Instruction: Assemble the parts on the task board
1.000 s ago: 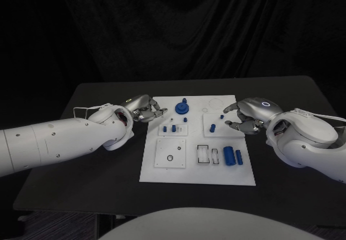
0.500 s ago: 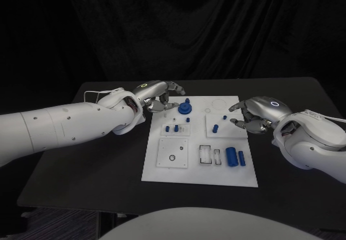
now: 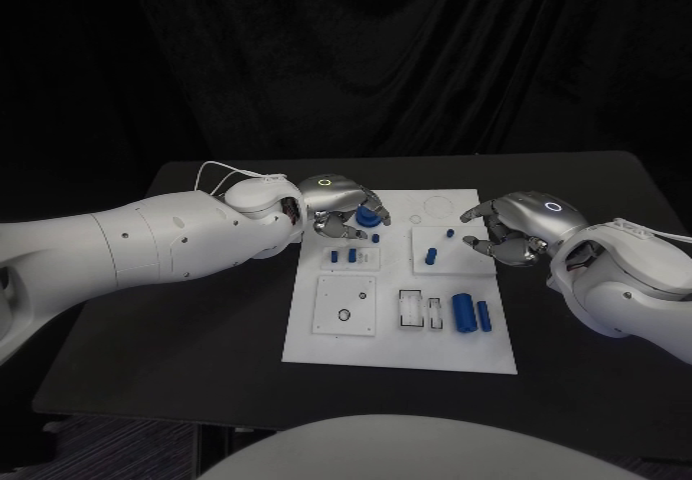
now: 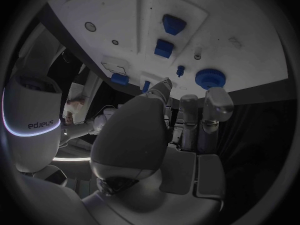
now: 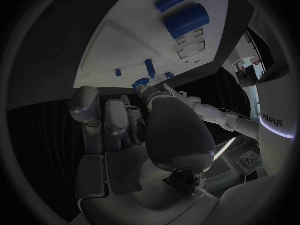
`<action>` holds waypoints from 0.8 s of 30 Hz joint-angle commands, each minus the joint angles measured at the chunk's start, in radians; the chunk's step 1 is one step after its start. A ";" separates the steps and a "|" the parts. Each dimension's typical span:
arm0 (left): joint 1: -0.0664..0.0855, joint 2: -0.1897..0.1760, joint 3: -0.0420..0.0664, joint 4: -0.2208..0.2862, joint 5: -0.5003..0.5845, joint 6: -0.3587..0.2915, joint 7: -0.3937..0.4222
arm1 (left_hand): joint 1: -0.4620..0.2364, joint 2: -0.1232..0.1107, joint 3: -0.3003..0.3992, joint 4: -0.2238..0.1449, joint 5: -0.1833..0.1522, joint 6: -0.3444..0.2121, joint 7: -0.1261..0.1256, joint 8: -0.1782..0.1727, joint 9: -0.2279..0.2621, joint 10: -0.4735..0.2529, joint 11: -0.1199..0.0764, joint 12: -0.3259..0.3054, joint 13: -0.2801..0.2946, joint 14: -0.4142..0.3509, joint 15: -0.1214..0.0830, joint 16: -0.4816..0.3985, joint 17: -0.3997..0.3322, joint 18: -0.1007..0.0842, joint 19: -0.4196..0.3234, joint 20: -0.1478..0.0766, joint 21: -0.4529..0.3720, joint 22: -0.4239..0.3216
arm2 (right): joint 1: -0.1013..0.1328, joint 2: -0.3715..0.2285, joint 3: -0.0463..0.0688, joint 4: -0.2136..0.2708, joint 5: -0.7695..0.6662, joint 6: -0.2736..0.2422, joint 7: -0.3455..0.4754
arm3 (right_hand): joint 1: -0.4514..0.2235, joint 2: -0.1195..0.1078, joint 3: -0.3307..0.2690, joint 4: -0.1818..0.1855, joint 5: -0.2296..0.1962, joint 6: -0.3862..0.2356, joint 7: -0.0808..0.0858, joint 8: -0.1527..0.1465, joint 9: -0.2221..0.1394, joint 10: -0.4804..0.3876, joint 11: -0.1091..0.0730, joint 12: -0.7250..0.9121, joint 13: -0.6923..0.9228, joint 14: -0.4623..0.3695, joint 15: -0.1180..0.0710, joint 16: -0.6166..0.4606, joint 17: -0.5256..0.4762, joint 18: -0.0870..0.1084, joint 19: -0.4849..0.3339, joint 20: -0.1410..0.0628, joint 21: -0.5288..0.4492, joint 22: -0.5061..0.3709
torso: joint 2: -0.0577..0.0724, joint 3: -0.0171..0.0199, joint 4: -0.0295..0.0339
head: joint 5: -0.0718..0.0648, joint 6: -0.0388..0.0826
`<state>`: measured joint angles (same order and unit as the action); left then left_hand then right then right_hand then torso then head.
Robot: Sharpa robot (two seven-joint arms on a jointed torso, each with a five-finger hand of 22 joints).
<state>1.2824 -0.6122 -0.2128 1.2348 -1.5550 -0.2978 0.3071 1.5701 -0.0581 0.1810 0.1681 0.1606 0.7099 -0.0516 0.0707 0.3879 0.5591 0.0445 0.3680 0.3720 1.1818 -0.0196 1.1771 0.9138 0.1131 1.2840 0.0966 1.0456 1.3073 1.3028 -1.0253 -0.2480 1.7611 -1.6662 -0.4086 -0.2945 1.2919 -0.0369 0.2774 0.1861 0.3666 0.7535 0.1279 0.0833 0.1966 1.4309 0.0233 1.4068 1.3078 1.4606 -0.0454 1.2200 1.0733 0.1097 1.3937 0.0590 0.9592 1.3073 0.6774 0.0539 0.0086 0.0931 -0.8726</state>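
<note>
Left hand partly hiding the blue round part, grip unclear; right hand curled, holding nothing; "sharpa" lettering reading mirrored.

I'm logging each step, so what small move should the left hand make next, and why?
Probably lower the left hand and close its fingers on the small blue part in front of the round one: it hovers right over that part, apparently holding nothing yet.

black table with rounded corners under dim light, dark draped curtain in heavy folds behind its far edge, shadowed floor past the near-left corner, bright room glimpsed in the right wrist view
</note>
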 commanded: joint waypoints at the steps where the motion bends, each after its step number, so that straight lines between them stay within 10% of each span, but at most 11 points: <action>1: 0.001 0.013 0.001 -0.006 -0.057 0.019 0.020 | -0.006 0.007 -0.005 -0.001 0.004 0.008 -0.002 0.002 -0.005 0.009 0.002 0.008 -0.002 0.004 0.001 0.006 0.003 -0.011 0.008 0.002 0.004 0.130 | 0.001 -0.004 0.001 0.003 -0.003 -0.011 0.006 | 0.000 -0.005 0.005 0.003 0.005 0.007 0.000 0.004 -0.001 0.008 -0.002 0.004 0.094 0.007 -0.004 0.005 0.002 0.000 0.010 0.000 0.003 0.090 | 0.015 -0.0022 0.0042 | 0.004 0.000; 24: -0.003 0.061 0.001 -0.040 -0.062 0.039 -0.032 | -0.016 0.009 0.009 -0.011 0.034 0.096 0.028 0.021 -0.042 0.092 0.022 0.070 -0.040 0.146 0.010 0.171 0.181 -0.022 0.060 -0.003 0.082 0.144 | 0.002 -0.010 0.001 0.007 -0.003 0.011 -0.003 | 0.001 -0.005 0.006 0.004 0.006 0.010 0.000 0.005 -0.002 0.004 -0.002 0.000 0.090 0.006 -0.004 0.001 -0.003 0.001 0.009 -0.001 -0.003 0.088 | 0.052 -0.0060 0.0078 | -0.006 0.000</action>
<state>1.2812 -0.5544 -0.2127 1.1960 -1.6130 -0.2624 0.2810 1.5594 -0.0473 0.1840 0.1570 0.1932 0.8015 -0.0248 0.0872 0.3475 0.6479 0.0656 0.4328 0.3330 1.3229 -0.0102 1.3445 1.0939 0.0914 1.3419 0.0948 1.1226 1.3073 1.3038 -1.0348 -0.2480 1.7667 -1.6662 -0.4036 -0.2929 1.2919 -0.0368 0.2802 0.1889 0.3677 0.7535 0.1279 0.0833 0.1957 1.4309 0.0233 1.4068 1.3075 1.4606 -0.0454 1.2200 1.0711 0.1096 1.3937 0.0591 0.9592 1.3073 0.7261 0.0476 0.0172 0.0863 -0.8726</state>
